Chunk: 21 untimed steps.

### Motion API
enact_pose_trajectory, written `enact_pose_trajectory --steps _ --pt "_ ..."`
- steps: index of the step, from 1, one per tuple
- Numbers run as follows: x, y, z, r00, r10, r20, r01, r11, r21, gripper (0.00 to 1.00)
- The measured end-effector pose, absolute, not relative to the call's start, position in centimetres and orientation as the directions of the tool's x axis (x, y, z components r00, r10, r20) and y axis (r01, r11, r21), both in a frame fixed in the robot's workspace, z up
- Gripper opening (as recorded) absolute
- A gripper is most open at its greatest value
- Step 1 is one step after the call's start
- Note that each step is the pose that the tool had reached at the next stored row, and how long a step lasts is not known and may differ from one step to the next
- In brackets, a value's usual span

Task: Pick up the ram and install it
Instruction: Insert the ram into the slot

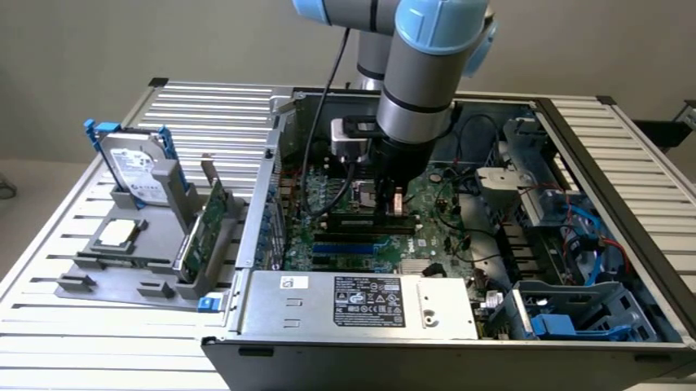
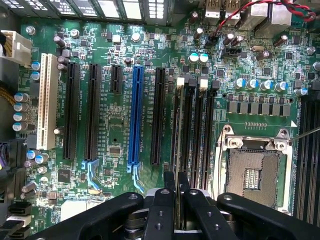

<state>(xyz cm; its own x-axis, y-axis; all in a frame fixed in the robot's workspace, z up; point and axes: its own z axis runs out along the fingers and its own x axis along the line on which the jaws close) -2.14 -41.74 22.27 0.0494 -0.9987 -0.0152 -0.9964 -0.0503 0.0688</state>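
Note:
My gripper (image 1: 389,213) is lowered inside the open computer case (image 1: 609,163), just over the motherboard (image 1: 435,236). In the wrist view its black fingers (image 2: 169,195) are pressed close together, shut on the ram (image 2: 175,150). The ram shows edge-on as a thin dark strip, running along the outermost of the black memory slots (image 2: 200,130) beside the processor socket (image 2: 252,175). In the exterior view the ram (image 1: 364,218) is a dark bar lying low at the slots. I cannot tell whether it is seated in the slot or only resting above it.
A grey holder (image 1: 98,281) at the exterior view's left carries a hard drive (image 1: 136,167), a green expansion card (image 1: 207,228) and a silver processor (image 1: 117,235). The power supply (image 1: 359,300) sits at the case front. Cables and a drive cage (image 1: 576,314) crowd the case's right side.

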Motion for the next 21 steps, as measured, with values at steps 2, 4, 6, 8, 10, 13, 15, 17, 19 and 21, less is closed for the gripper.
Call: enact_pose_trajectory --steps 2,4,6,8,10,13,15,17,19,21 --pt "-2.12 -41.74 22.21 0.049 -0.999 -0.015 -0.996 -0.050 0.069 0.14" --pt "-2.06 -41.74 22.16 0.049 -0.999 -0.015 -0.996 -0.050 0.069 0.14" --pt "-1.98 -41.74 22.13 0.049 -0.999 -0.015 -0.996 -0.050 0.070 0.14" --pt "-1.89 -41.74 22.11 0.050 -0.999 -0.015 -0.996 -0.051 0.071 0.16" --pt "-1.84 -41.74 22.10 0.049 -0.999 -0.015 -0.996 -0.050 0.073 0.22" --pt "-1.81 -41.74 22.09 0.049 -0.999 -0.016 -0.996 -0.051 0.078 0.39" --pt "-1.81 -41.74 22.09 0.049 -0.999 -0.016 -0.995 -0.050 0.081 0.39" --pt "-1.81 -41.73 22.09 0.049 -0.999 -0.016 -0.995 -0.050 0.084 0.45" --pt "-1.80 -41.73 22.09 0.049 -0.999 -0.016 -0.995 -0.050 0.087 0.45" --pt "-1.80 -41.72 22.09 0.049 -0.999 -0.016 -0.995 -0.050 0.090 0.47"
